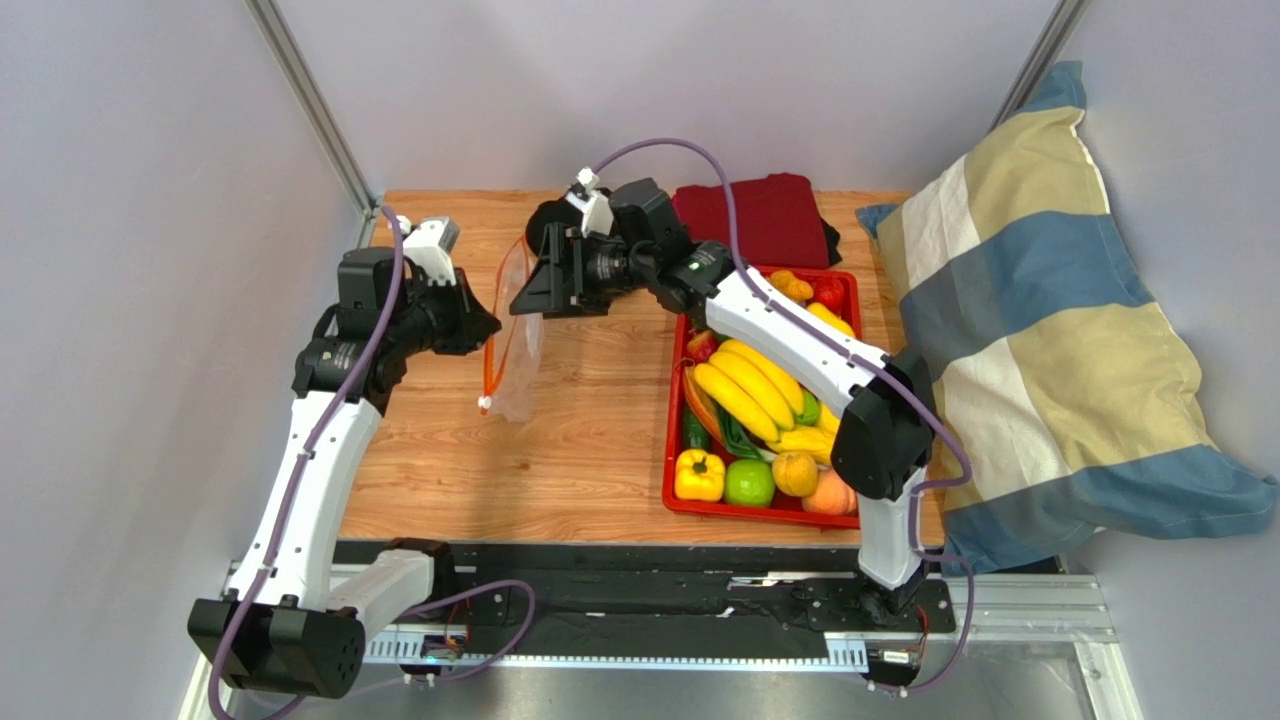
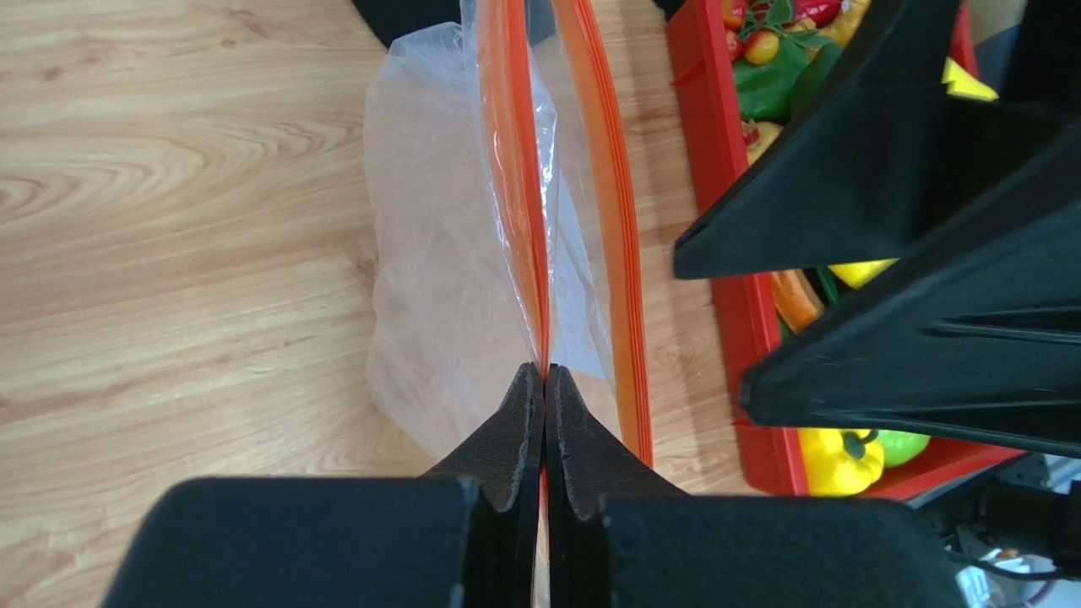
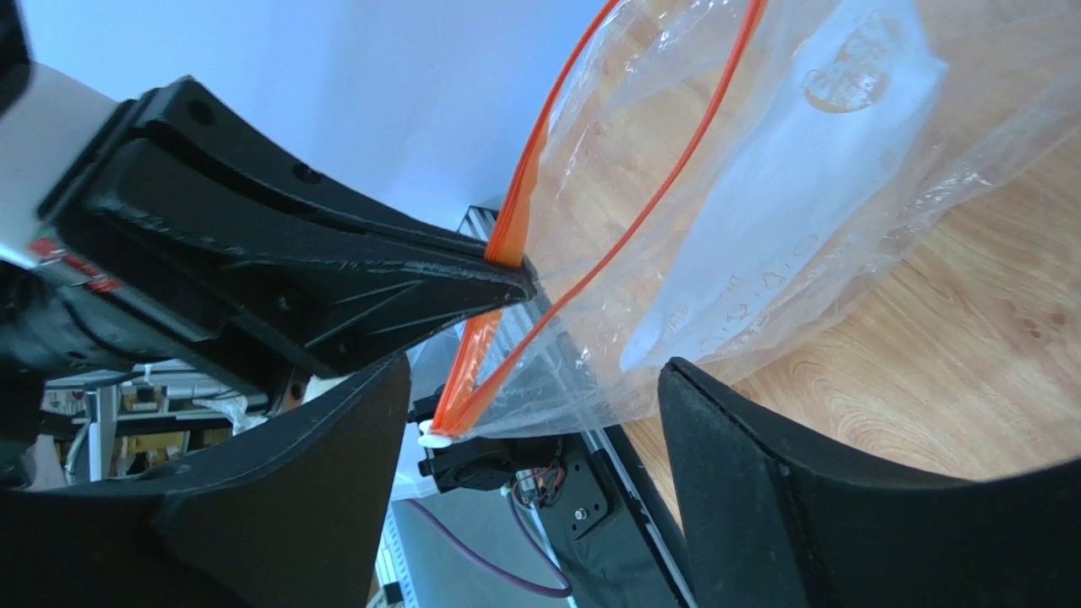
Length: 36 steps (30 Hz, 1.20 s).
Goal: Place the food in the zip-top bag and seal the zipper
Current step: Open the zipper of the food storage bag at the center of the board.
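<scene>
The clear zip-top bag [image 1: 514, 360] hangs above the table at the far left, with nothing seen in it. My left gripper [image 1: 475, 323] is shut on one side of its orange-red zipper [image 2: 514, 165], fingertips together [image 2: 546, 376]. The other zipper strip [image 2: 618, 253] bows away, so the mouth is open. My right gripper [image 1: 534, 293] is open at the bag's mouth; in the right wrist view [image 3: 533, 380] the bag [image 3: 812, 165] hangs between and beyond its spread fingers. The food lies in the red tray [image 1: 675, 450]: banana bunch [image 1: 751, 387], yellow pepper [image 1: 699, 476], green apple [image 1: 748, 482].
A dark red cloth [image 1: 759, 218] lies at the table's back. A striped pillow [image 1: 1037, 330] leans at the right edge. The red tray's wall [image 2: 704, 139] is close to the right of the bag. Metal posts stand at both back corners.
</scene>
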Motion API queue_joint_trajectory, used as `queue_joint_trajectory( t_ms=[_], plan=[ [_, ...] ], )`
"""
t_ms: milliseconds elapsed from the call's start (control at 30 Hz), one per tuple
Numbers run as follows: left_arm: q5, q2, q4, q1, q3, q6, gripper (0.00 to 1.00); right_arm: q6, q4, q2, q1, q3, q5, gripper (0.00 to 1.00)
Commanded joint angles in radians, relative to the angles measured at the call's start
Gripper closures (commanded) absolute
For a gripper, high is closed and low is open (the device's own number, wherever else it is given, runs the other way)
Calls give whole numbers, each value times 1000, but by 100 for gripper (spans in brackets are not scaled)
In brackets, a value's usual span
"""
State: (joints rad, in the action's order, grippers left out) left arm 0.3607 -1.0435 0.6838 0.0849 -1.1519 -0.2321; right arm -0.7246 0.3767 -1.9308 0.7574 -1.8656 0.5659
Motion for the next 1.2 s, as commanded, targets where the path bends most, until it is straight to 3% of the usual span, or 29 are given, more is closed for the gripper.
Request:
queue_joint_trajectory(
  t_ms=[0,33,200,567,600,733,867,933,1000,1033,1067,1167],
  plan=[
    [60,17,-81,6,35,-78,100,-56,-53,-59,0,-30,-35,30],
    [60,25,-89,6,40,-84,100,-61,-50,-66,2,-30,-23,37],
    [73,39,-107,6,58,-108,100,-84,-45,-89,2,9,-18,51],
    [57,69,-115,55,118,-76,100,-139,-79,-152,0,-59,54,54],
    [46,71,-119,55,119,-79,100,-139,-65,-157,0,-64,54,58],
    [-80,82,-71,47,98,-72,100,-102,-35,-142,-9,-34,71,100],
    [-229,54,57,-25,28,22,100,116,68,-70,-38,23,28,100],
    [-174,4,142,-57,5,78,94,212,138,-54,-40,23,0,100],
    [-24,-33,187,-79,-19,149,79,306,154,-37,-40,19,24,100],
    [24,-49,198,-79,-20,160,69,316,156,-31,-38,14,22,100],
    [73,-50,195,-80,-25,168,50,323,157,-28,-35,11,26,100],
    [201,-55,154,-79,-40,137,28,307,163,-36,-30,-17,55,100]
  ],
)
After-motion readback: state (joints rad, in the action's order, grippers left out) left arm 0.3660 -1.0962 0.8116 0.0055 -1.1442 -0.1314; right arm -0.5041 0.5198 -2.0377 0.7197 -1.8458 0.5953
